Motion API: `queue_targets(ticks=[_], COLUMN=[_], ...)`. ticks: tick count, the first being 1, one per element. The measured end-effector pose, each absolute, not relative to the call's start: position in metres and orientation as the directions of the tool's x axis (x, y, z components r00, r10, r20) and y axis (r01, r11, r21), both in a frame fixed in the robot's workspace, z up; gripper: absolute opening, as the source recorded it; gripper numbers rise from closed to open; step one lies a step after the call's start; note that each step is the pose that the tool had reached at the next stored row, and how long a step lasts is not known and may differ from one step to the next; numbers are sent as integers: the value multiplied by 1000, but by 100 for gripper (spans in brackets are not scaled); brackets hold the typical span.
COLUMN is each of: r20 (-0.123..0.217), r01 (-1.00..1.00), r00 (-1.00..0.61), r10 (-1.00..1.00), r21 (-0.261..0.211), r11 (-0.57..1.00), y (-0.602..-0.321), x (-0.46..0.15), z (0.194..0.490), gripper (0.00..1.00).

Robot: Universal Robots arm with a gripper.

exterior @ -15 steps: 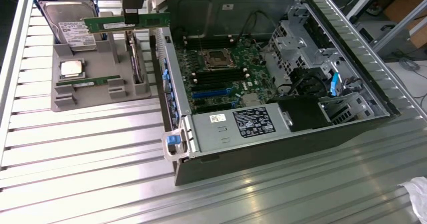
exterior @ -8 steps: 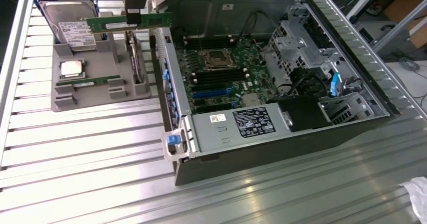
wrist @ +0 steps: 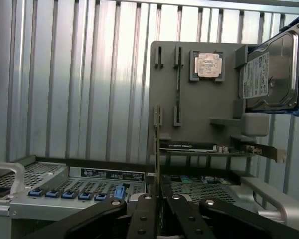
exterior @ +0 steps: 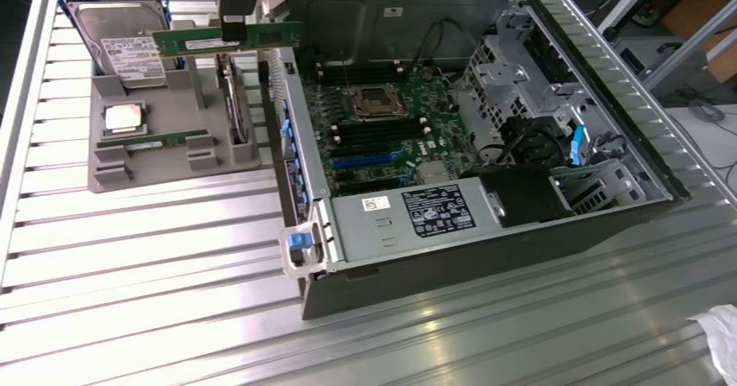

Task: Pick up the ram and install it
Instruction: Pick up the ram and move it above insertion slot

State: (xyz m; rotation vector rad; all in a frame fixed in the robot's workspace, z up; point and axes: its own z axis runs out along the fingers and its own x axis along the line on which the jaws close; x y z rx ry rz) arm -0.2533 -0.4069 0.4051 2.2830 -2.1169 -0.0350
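My gripper (exterior: 237, 32) is shut on the ram (exterior: 274, 34), a long green stick held level in the air at the exterior view's upper left, over the gap between the grey tray (exterior: 161, 170) and the open computer case (exterior: 645, 157). In the wrist view the held ram (wrist: 158, 149) appears edge-on as a thin upright strip, rising from between the black fingers (wrist: 143, 216). A second, identical ram (exterior: 150, 138) lies in a slot of the tray. The black memory slots (exterior: 366, 132) sit on the motherboard beside the CPU socket (exterior: 375, 101).
The tray also carries a square silver CPU chip (exterior: 123, 118) and a silver hard drive (exterior: 116, 45) leaning at its far end. Inside the case are a power supply (exterior: 420, 213), drive cages (exterior: 519, 66) and cables. A ribbed metal table (exterior: 138, 256) surrounds everything.
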Motion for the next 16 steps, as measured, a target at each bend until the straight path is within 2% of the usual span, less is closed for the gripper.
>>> queue_targets(ticks=[16], r20=[3], r01=[-997], r00=[75], r10=[-997], r21=[36], r11=[-75], y=[-407], x=[-242], z=[405], gripper=[13])
